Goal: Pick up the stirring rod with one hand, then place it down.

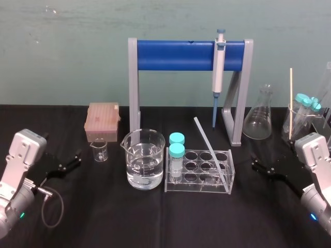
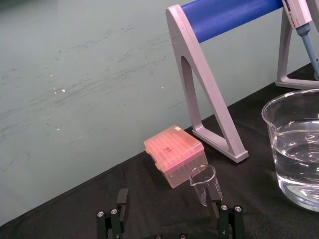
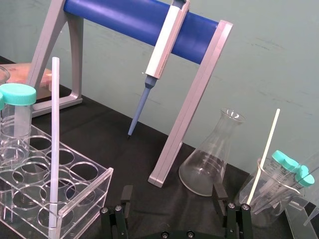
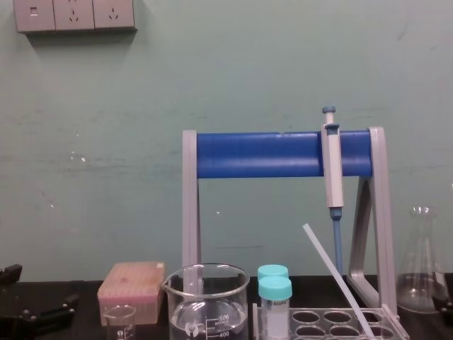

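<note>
In the chest view, the bottom edge cuts off the lower end of the stirring rod (image 4: pixel 338 282), the front of the test tube rack (image 4: pixel 386 312) and the base of the large beaker (image 4: pixel 233 304). In the left wrist view, the right edge cuts the large beaker, and the top edge cuts the upper body of the pipette (image 2: pixel 298 15).

The left hand (image 1: pixel 71 161) sits low over the worktop (image 1: pixel 103 217), well to the left of the test-tube rack (image 1: pixel 199 189), jaws spread wide and pointing inward toward it. The right hand (image 1: pixel 257 163) sits near the rack's right side, also low, jaws likewise apart.
</note>
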